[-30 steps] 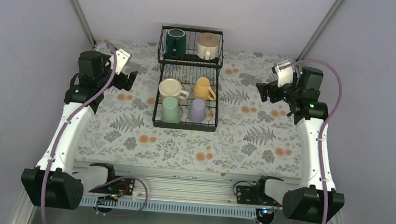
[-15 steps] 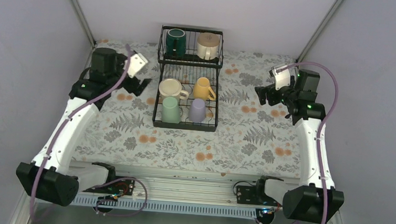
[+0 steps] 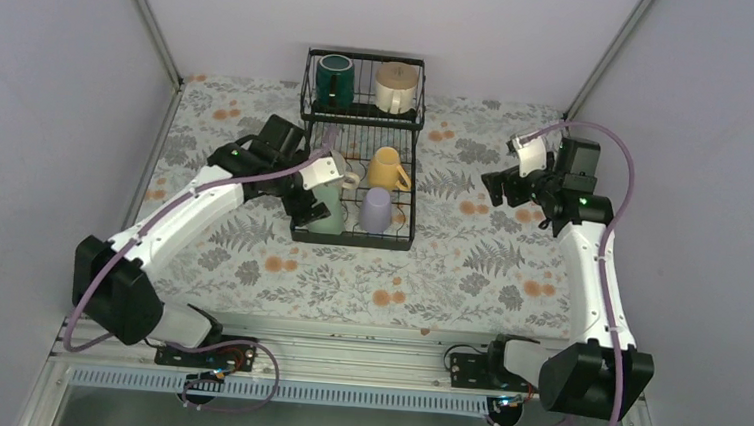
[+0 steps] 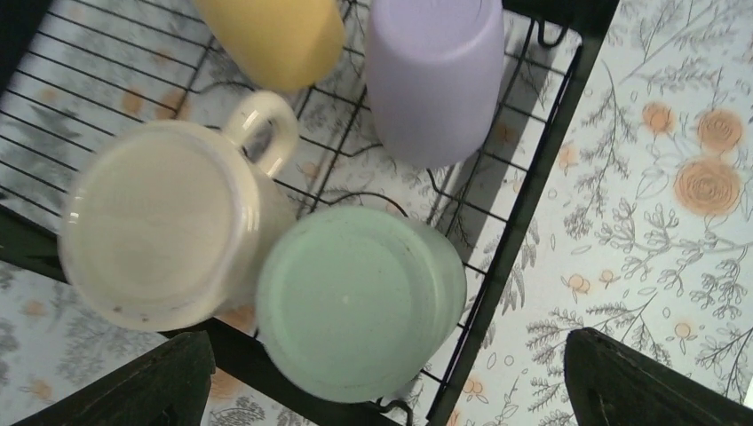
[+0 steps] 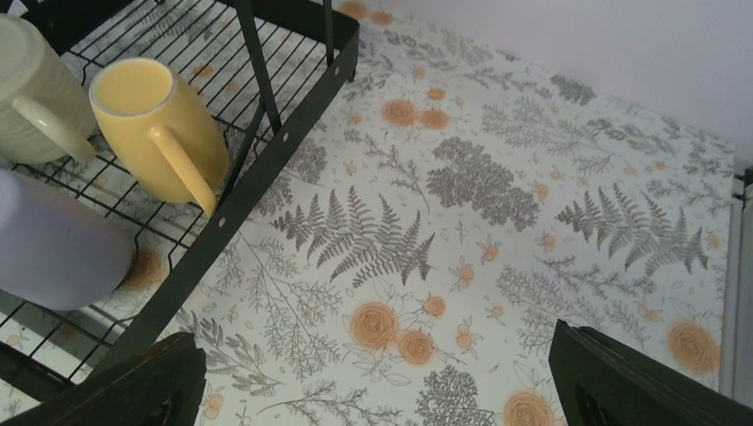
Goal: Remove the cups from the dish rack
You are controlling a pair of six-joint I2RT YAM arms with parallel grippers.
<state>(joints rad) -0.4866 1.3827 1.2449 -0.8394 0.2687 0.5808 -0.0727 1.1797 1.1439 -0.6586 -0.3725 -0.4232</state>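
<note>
Leftmost on the floral bench [image 3: 449, 268], the left arm reaches in to the near left corner of the dish rack [image 3: 351, 239]. Its left pincer [image 3: 304, 200] hangs released, jaws spread wide, directly above the mint green cup [image 4: 355, 302] and touching nothing. From the left wrist view, that cup shows a flat round end and stands in the rack's near left corner, pressed against the cream-white cup [image 4: 160, 235] just behind it.

On the raised basket at the far end sit the dark green cup [image 3: 334, 78] on the left and the tan-beige cup [image 3: 396, 86] on the right. Below, in the longer tray, the lavender cup [image 3: 377, 210] stands to the right of the mint one, and the yellow cup [image 3: 387, 167] lies tilted behind it, its base visible and its handle turned towards the rack's right rim. All six cups are in the rack.

Well apart to the right, the right pincer [image 3: 495, 186] hovers over bare bench, jaws released and holding nothing, facing the rack's right side.
</note>
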